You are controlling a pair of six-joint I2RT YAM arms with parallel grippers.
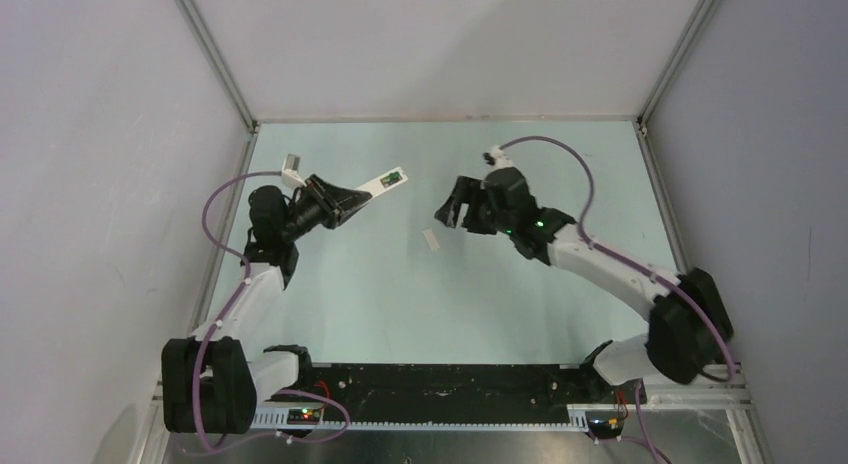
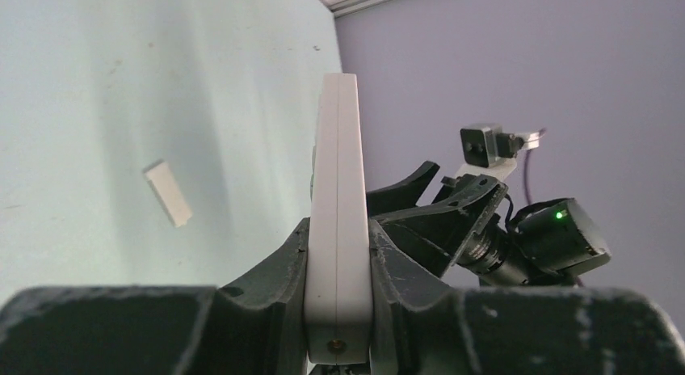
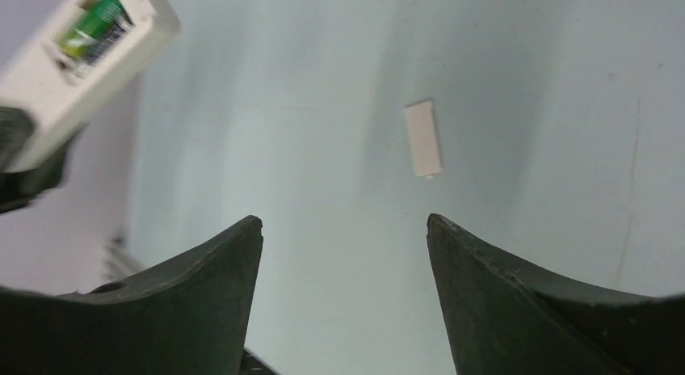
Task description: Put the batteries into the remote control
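My left gripper [image 1: 345, 201] is shut on the white remote control [image 1: 383, 184], holding it off the table with its free end pointing right. In the left wrist view the remote control [image 2: 339, 189] stands edge-on between the jaws. In its open recess lie the batteries [image 3: 95, 25], green and dark; how many are in there I cannot tell. My right gripper [image 1: 447, 210] hangs open with nothing between its fingers [image 3: 214, 262], a little to the right of the remote's end.
A small flat white cover piece [image 1: 434, 240] lies on the pale green table [image 1: 420, 314] between the arms, also visible as the cover piece [image 3: 424, 137] ahead of the right gripper. Grey walls close in the table on three sides.
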